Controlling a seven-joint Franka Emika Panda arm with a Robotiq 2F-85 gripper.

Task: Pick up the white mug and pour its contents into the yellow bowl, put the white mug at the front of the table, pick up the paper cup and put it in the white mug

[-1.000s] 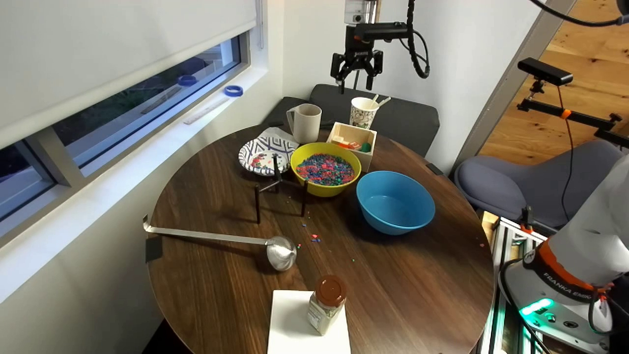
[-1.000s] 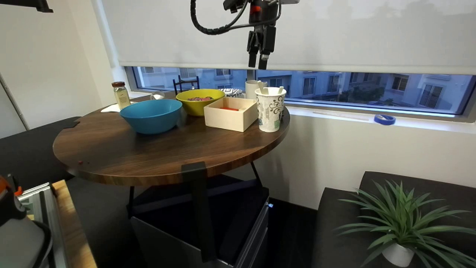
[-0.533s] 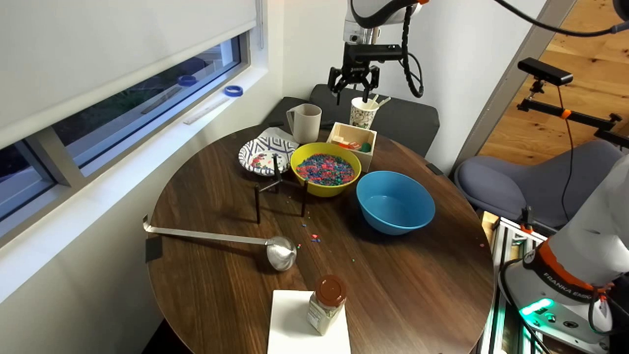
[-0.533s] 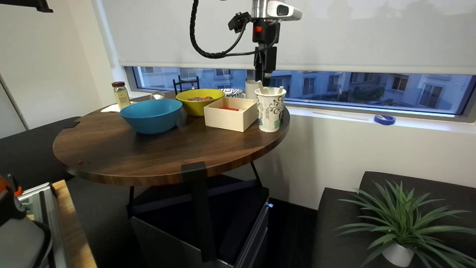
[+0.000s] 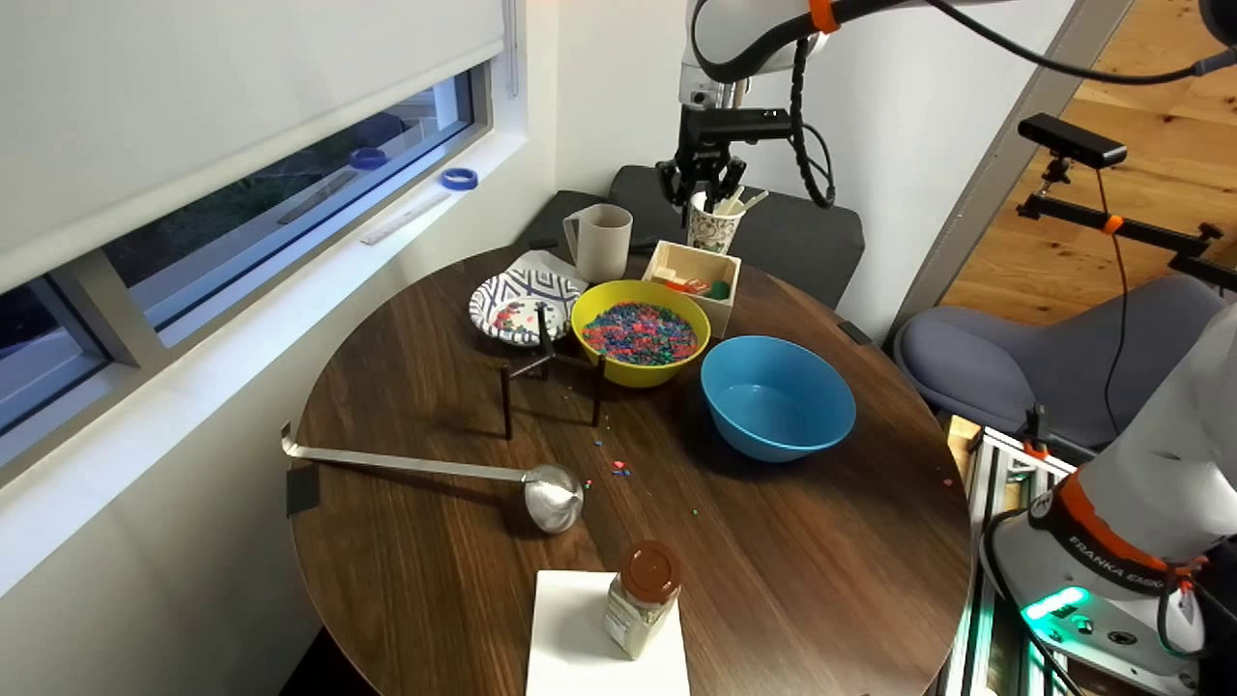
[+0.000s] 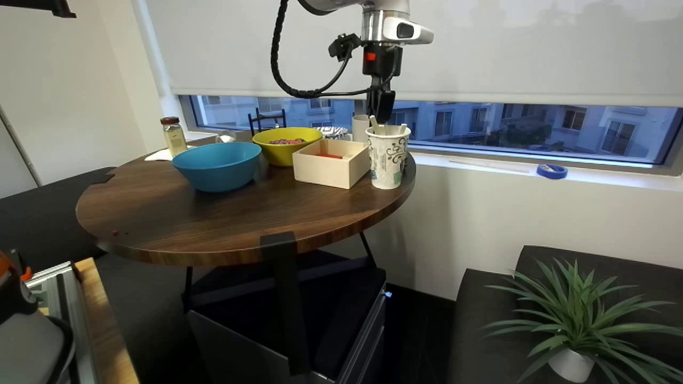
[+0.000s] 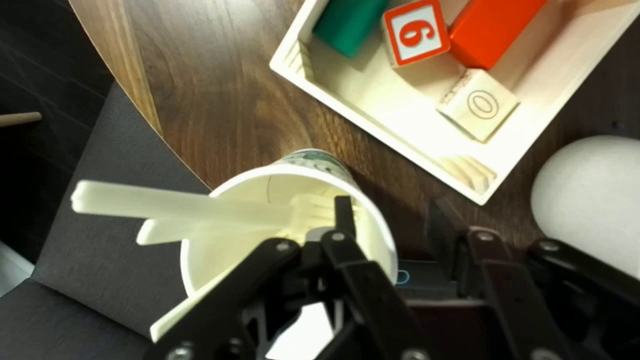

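Note:
The paper cup [image 5: 713, 232], patterned and holding white plastic cutlery, stands upright near the table's [image 5: 773, 561] edge. My gripper [image 7: 392, 217] is right at its rim, fingers part-way apart. In the wrist view the left finger [image 7: 345, 215] overlaps the cup's mouth and the other is outside the rim; whether it dips inside I cannot tell. Nothing is gripped. In an exterior view the cup [image 6: 388, 160] hides the fingertips. The white mug [image 5: 603, 242], with its handle, stands beside it past the wooden box. The yellow bowl [image 5: 640, 375] holds many small coloured bits.
A wooden box [image 7: 350, 112] with toy blocks sits close to the cup. Around the yellow bowl are a blue bowl [image 5: 773, 416], a patterned paper bowl [image 5: 522, 290] and a black tripod stand [image 5: 541, 358]. A ladle [image 5: 553, 498] and a jar [image 5: 643, 599] lie farther off.
My gripper has come down from above to the paper cup's rim. Its fingers have drawn closer together. The cup, the mug and the bowls have stayed in place.

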